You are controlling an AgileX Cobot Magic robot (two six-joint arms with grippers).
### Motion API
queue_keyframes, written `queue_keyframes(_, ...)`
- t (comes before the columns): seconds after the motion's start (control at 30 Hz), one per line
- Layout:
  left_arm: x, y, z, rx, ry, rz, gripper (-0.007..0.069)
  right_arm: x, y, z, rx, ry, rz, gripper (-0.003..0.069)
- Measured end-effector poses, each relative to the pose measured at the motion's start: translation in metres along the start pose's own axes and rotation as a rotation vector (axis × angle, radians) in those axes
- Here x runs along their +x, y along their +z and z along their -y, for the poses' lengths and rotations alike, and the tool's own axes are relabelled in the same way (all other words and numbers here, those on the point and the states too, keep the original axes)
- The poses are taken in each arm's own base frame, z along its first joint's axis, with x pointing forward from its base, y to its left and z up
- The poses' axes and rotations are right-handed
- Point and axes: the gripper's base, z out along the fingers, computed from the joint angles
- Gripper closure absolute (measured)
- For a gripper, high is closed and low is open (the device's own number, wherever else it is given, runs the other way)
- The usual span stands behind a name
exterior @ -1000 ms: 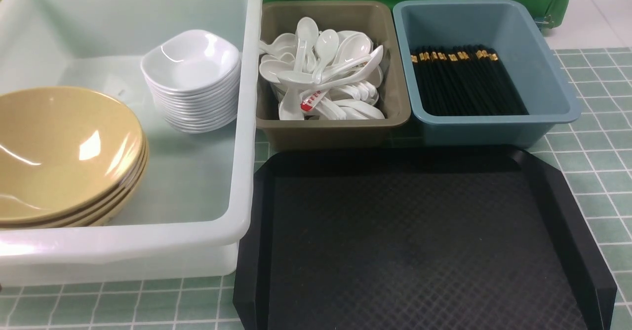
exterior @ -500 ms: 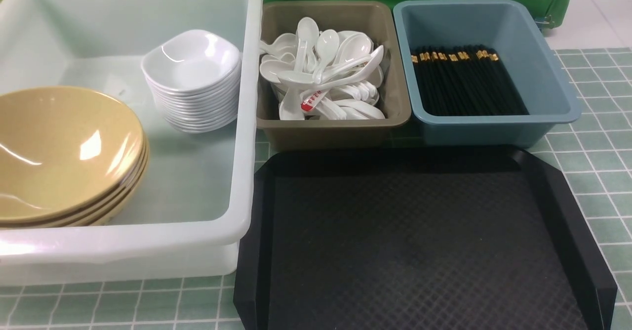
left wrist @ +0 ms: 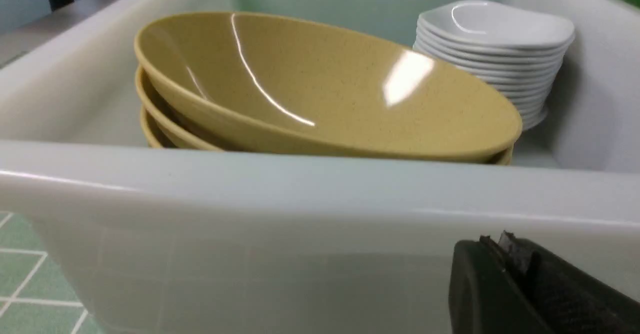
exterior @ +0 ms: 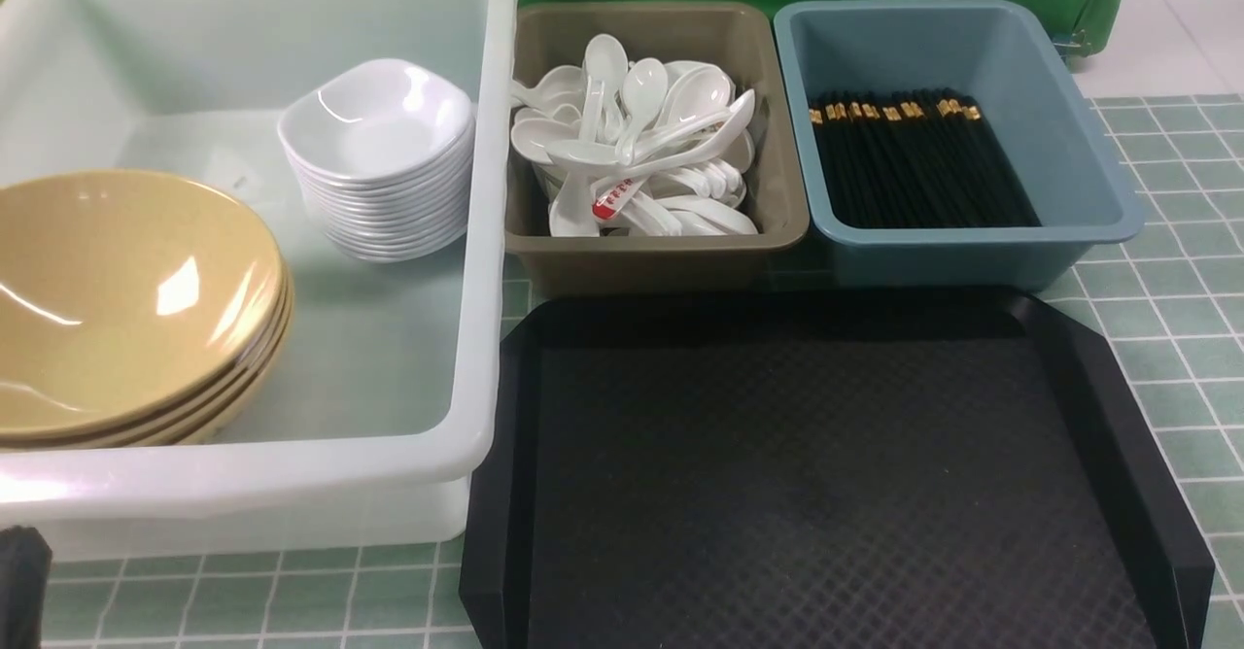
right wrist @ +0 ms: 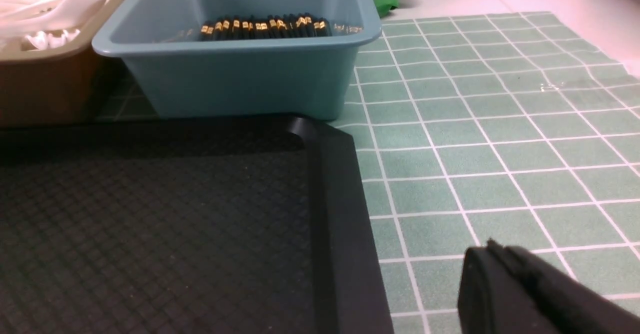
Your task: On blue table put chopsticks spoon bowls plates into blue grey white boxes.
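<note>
Resting at the left of the bench (exterior: 1166, 338), the white tub (exterior: 486, 241) holds stacked tan bowls (exterior: 126, 299) and, behind them, a stack of white plates (exterior: 379, 124). Beside it, white spoons (exterior: 632, 134) are heaped in the grey box (exterior: 661, 241); black chopsticks (exterior: 914, 158) are laid in the blue box (exterior: 972, 241). A black tray (exterior: 826, 474) lies before both. The left tool (left wrist: 505, 264) is held low outside the tub's near wall, pressed together, holding nothing. The right tool (right wrist: 500, 269) hangs over the tiles beside the tray, likewise pressed together.
</note>
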Motion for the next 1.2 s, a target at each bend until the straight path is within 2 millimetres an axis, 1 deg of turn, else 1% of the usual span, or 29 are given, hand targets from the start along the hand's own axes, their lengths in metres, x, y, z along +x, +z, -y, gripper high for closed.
queue_keyframes(0.13,0.0053,-0.0002,0.0008,0.017,0.011,-0.059,0.0636,0.0000,0.0000,0.0000,0.000,0.000,0.000,0.0621)
queue_keyframes(0.33,0.0054,-0.0002,0.0023,0.043,0.021,-0.060,0.0636,0.0000,0.0000,0.0000,0.000,0.000,0.000,0.0617)
queue_keyframes(1.2,0.0054,-0.0002,0.0023,0.044,0.022,-0.060,0.0636,0.0000,0.0000,-0.0001,-0.002,0.000,0.000,0.0610)
